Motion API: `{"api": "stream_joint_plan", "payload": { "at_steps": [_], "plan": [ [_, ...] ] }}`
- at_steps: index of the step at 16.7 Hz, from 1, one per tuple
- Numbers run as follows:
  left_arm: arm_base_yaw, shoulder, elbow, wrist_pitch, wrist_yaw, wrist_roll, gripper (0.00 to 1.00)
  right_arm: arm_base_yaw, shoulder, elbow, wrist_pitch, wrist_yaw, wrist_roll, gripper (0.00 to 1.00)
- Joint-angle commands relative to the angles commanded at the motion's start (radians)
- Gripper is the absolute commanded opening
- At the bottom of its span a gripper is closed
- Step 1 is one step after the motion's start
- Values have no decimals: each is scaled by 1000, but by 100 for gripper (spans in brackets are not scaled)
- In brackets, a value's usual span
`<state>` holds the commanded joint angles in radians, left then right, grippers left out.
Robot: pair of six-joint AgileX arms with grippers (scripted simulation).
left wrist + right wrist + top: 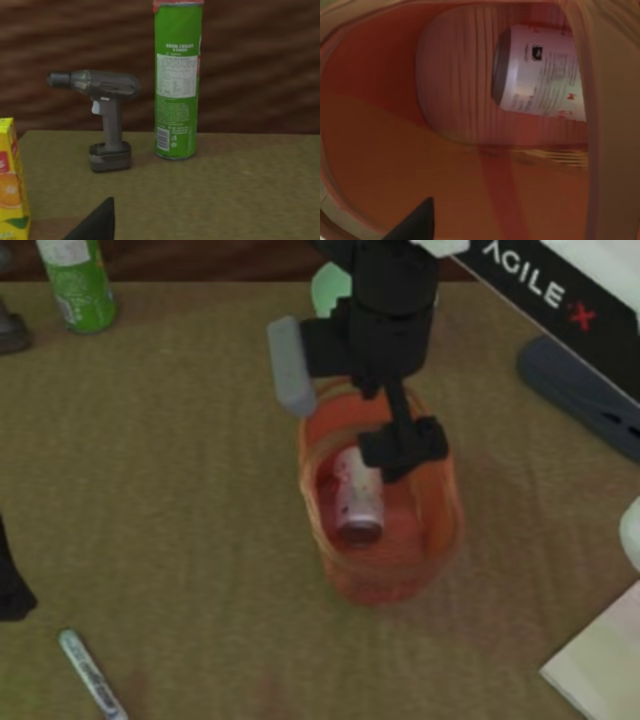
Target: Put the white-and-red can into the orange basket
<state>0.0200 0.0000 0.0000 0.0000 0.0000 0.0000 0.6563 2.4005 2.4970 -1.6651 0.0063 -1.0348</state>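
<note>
The white-and-red can lies on its side inside the orange basket, which stands at the middle of the table. My right gripper hangs over the basket's far part, open, just beside and above the can and apart from it. The right wrist view looks into the basket's ribbed orange wall. There the can lies loose with its silvery end showing, and one dark fingertip holds nothing. My left gripper is parked at the table's left edge, open, with one fingertip in its wrist view.
A tall green can and a grey drill stand at the far left, next to a yellow juice carton. A mint-green bowl sits behind the basket. A pale tube lies front left. White things are at the right.
</note>
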Motion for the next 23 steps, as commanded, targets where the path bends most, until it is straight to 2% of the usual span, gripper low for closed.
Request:
{"api": "stream_joint_plan", "payload": {
  "at_steps": [7, 11, 23],
  "plan": [
    [0, 0, 0, 0, 0, 0, 100, 5, -41, -147, 105, -1, -1, 100],
    [0, 0, 0, 0, 0, 0, 100, 6, -44, -160, 115, -1, -1, 100],
    [0, 0, 0, 0, 0, 0, 100, 6, -44, -160, 115, -1, -1, 10]
  ]
}}
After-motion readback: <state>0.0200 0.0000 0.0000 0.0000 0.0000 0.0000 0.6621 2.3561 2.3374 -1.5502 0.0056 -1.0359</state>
